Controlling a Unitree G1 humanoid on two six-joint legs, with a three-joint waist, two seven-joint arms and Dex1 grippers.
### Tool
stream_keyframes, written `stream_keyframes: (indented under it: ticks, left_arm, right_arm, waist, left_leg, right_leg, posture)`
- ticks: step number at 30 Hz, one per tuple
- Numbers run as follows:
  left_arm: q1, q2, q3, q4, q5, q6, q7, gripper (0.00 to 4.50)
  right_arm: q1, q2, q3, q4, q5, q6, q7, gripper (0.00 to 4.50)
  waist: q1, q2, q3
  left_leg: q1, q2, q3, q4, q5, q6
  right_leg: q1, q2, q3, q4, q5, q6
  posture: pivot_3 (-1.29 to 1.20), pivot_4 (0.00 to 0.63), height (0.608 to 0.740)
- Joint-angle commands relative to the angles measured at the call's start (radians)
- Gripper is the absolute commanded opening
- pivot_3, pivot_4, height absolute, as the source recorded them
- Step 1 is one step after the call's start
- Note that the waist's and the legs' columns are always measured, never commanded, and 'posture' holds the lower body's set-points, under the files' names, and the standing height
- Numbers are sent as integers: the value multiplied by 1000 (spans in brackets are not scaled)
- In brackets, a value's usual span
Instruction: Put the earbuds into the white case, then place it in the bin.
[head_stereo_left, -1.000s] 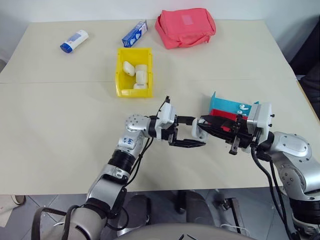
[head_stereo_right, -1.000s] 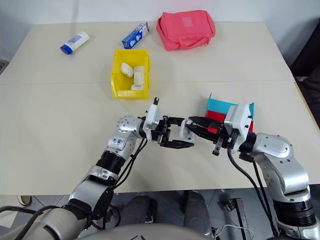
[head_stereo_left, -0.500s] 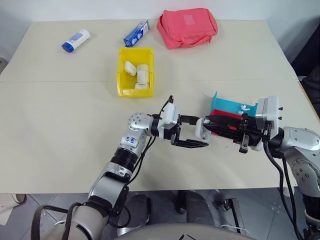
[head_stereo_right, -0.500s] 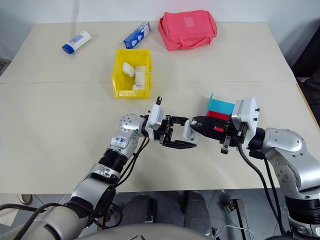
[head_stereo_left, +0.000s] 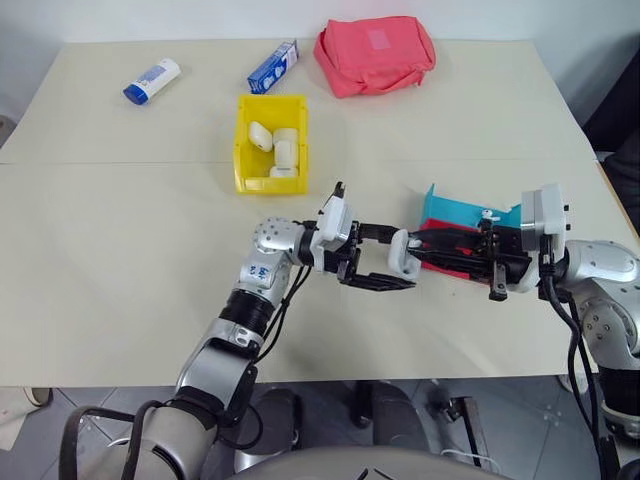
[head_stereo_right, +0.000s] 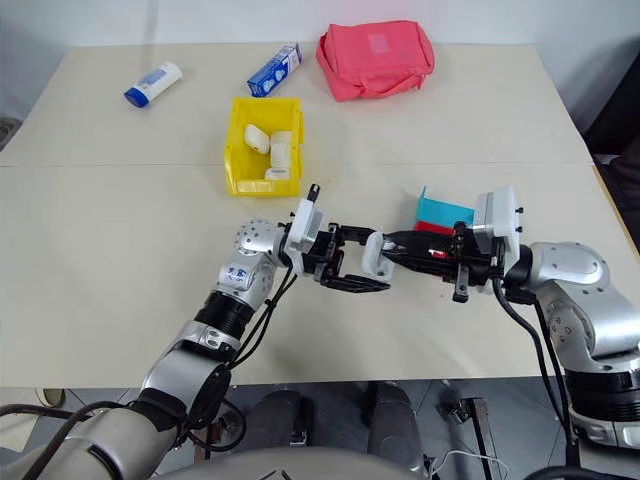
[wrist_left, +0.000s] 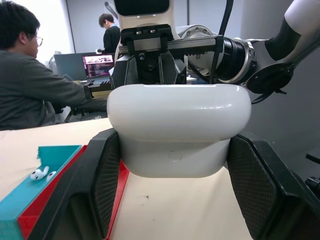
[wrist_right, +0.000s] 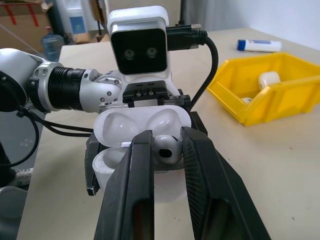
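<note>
Left fingers (head_stereo_left: 385, 258) clasp the open white case (head_stereo_left: 404, 254); right fingers (wrist_right: 165, 150) pinch 1 earbud (wrist_right: 166, 148) over it. Closing and placing it in the bin (head_stereo_left: 245, 140) remain.

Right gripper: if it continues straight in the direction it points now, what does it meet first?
Most likely the open white case held by the left gripper. The right gripper already holds an earbud just at its opening.
</note>
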Motion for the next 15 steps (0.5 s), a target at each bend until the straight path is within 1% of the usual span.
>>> stream_keyframes:
  ticks: [1, 7, 9, 12, 15]
  left_arm:
    - [-39, -22, 27, -89, -66, -18, -15, 2802]
    - [-42, -20, 33, -83, -57, -29, -12, 2802]
    - [-43, -18, 34, -77, -53, -37, -9, 2802]
    - [-44, -18, 36, -65, -46, -46, -3, 2802]
    - [-47, -16, 39, -43, -39, -61, -1, 2802]
  right_arm:
    - [-3, -1, 32, 50, -55, 13, 4, 436]
    - [0, -14, 32, 38, -60, 25, 10, 436]
    - [3, -21, 29, 29, -62, 32, 3, 1176]
    - [-3, -21, 19, 4, -59, 44, -23, 2056]
    - [-8, -25, 10, -20, -55, 57, -39, 2056]
  waist:
    - [1, 0, 0]
    - [1, 0, 0]
    - [1, 0, 0]
    - [1, 0, 0]
    - [1, 0, 0]
  left_leg:
    - [0, 0, 0, 0, 0, 0]
    - [0, 0, 0, 0, 0, 0]
    - [0, 0, 0, 0, 0, 0]
    - [0, 0, 0, 0, 0, 0]
    - [0, 0, 0, 0, 0, -1]
  right_leg:
    - [0, 0, 0, 0, 0, 0]
    - [0, 0, 0, 0, 0, 0]
    - [0, 0, 0, 0, 0, 0]
    - [0, 0, 0, 0, 0, 0]
    - [0, 0, 0, -1, 1, 0]
  posture:
    - [0, 150, 740]
    - [0, 150, 740]
    - [0, 150, 740]
    - [0, 150, 740]
    - [0, 150, 740]
